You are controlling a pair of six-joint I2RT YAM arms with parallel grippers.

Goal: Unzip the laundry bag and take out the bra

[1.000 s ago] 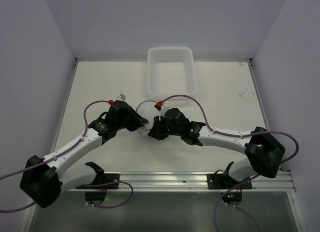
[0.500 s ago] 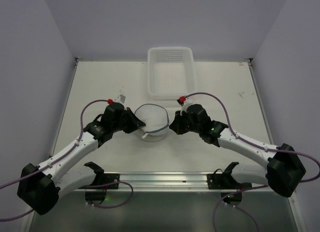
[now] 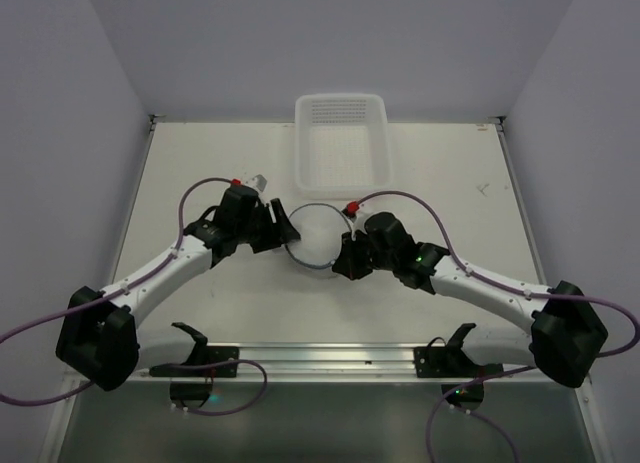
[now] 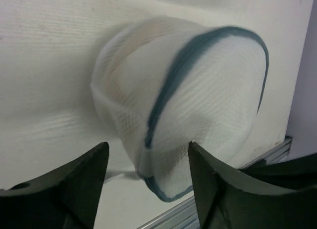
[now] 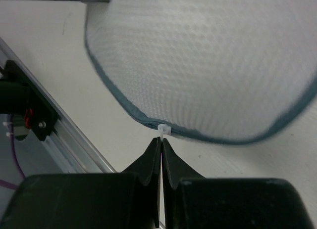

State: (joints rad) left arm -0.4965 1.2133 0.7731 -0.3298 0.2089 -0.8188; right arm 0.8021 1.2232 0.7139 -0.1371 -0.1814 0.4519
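Note:
The laundry bag (image 3: 312, 235), a round white mesh pouch with a dark blue-grey zip rim, lies mid-table between both arms. My left gripper (image 3: 283, 233) is open at its left side. In the left wrist view the bag's (image 4: 198, 100) lower edge sits between the spread fingers (image 4: 74, 184), with no grip on it. My right gripper (image 3: 341, 259) is shut on the small white zip pull (image 5: 163, 131) at the bag's (image 5: 208, 61) rim, fingertips (image 5: 161, 142) pressed together. The bra is hidden inside the mesh.
A rectangular white plastic basket (image 3: 342, 143) stands at the back edge, behind the bag. A metal rail (image 3: 330, 358) runs along the near edge by the arm bases. White walls close in the table on the left, right and back.
My left gripper has opened and let go of the bag, shifting slightly farther back. The right gripper stayed shut and moved right, still at the bag's rim.

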